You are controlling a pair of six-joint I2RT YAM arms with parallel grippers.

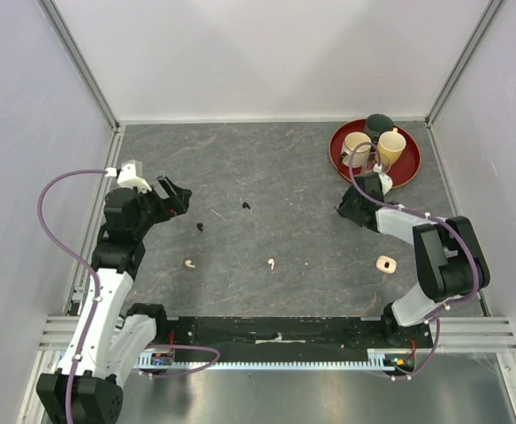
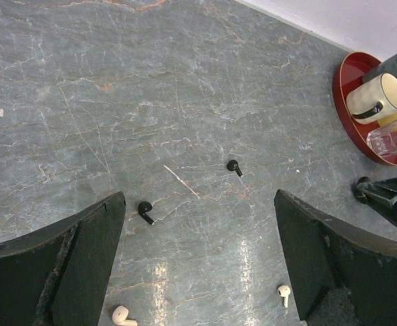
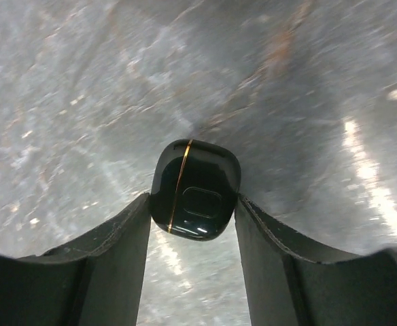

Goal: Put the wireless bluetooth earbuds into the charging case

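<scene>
In the top view the black charging case cannot be seen; it is covered by the right gripper (image 1: 345, 208), just in front of the red tray (image 1: 410, 172). Its lower end is in plain sight between the fingers (image 3: 110, 258) in the right wrist view, where the table (image 3: 307, 81) is blurred. A small cream item (image 1: 384, 263) beside the right arm is another charging case.

The black charging case (image 3: 198, 170) is seen moving over the table, its long axis running away from the camera, and the right gripper's fingers are pressed against its two sides. It is glossy, with rounded corners; a thin gold line runs along its length near the left side and a faint rounded rectangle is set in its face.

The left gripper (image 2: 200, 195) is held wide apart over the table with nothing between its fingers. Four earbuds are scattered mid-table, apart from each other. Two black earbuds (image 2: 145, 210) (image 2: 234, 166) are shown with stems pointing down and right in the left wrist view. Of the two white earbuds, one (image 2: 283, 292) has its stem pointing down, the other (image 2: 122, 315) lies sideways at the lower edge
</scene>
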